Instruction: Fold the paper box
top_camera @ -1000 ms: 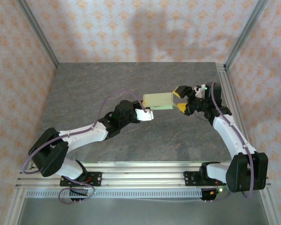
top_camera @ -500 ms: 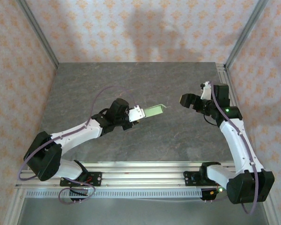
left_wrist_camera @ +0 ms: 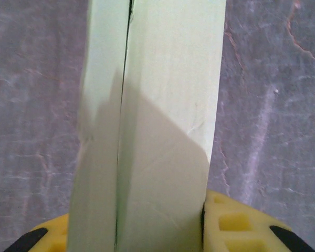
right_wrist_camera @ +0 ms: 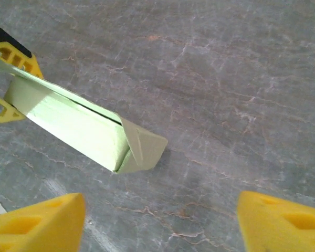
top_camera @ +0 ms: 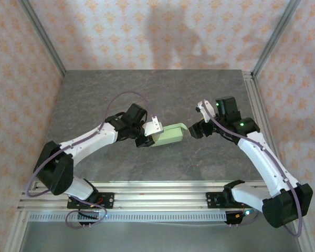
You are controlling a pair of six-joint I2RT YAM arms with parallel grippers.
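Left gripper (top_camera: 150, 134) is clamped on one end of the paper box (top_camera: 169, 135), with yellow pads (left_wrist_camera: 241, 226) pressing either side of the card. The box sits near the centre of the grey table (top_camera: 147, 89), pointing toward the right arm; contact with the surface cannot be told. Right gripper (top_camera: 195, 129) is just beside the free end, jaws spread wide, gripping nothing. The end flap (right_wrist_camera: 144, 147) is creased at an angle.

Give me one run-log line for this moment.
left tool: shut on box | right tool: open, near box's free end, not touching | end flap: loose, not tucked
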